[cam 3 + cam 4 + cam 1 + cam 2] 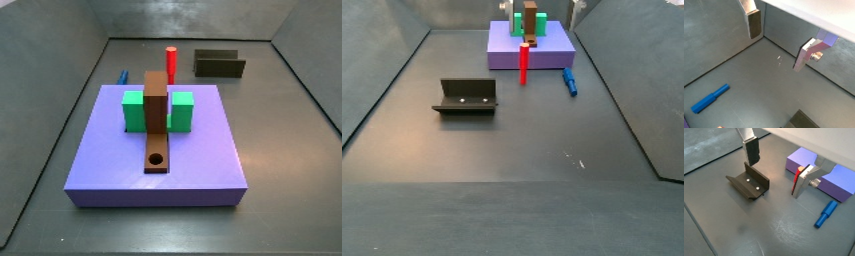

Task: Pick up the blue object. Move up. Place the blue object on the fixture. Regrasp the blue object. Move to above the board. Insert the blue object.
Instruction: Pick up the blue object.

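Note:
The blue object is a slim blue peg lying flat on the dark floor beside the violet slab; it shows in both wrist views (711, 98) (825, 214) and both side views (569, 81) (122, 77), half hidden by the slab in one of the latter. My gripper (776, 51) (775, 178) hangs well above the floor, open and empty, with the peg off to one side. The dark fixture (749, 184) (466, 96) (219, 64) stands on the floor under one finger (751, 153). The brown board (156, 120) (532, 25) lies on the slab with its round hole (156, 159) near one end.
The violet slab (160, 150) (817, 170) (531, 45) carries two green blocks (134, 110) beside the board. A red peg (171, 60) (524, 62) stands upright by the slab. Grey walls (382, 70) enclose the floor.

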You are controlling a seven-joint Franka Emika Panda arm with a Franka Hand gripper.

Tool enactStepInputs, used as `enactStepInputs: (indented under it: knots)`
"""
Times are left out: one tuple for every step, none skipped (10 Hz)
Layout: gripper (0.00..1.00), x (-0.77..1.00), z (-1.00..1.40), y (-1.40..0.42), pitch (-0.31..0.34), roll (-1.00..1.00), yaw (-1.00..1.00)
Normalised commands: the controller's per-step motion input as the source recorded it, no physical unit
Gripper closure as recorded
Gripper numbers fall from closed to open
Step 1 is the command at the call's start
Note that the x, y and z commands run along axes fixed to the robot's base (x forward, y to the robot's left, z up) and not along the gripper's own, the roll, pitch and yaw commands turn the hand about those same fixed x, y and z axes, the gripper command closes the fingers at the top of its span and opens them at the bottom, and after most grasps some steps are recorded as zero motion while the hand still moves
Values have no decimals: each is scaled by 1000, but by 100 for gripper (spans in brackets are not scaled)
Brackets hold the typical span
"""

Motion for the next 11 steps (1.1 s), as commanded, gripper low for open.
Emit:
enactStepInputs:
  knots:
    - [0, -426, -391, -100, -141, 0, -74]
    - [0, -909, -269, -383, -257, 0, 0]
    - [0, -891, -177, -391, -299, 0, 0]
    - [0, -831, -157, -434, -314, 0, 0]
    - [0, -754, -243, -566, -309, 23, 0]
    - [0, -674, -309, -674, -290, 109, 3]
    - [0, -523, -329, -686, -246, 131, 9]
    - [0, -517, -337, -646, -210, 119, 0]
    - [0, -494, -306, -640, -206, 90, 0]
    - [0, -297, -283, -611, -187, 57, 0]
    - [0, -131, -277, -543, -171, 26, 51]
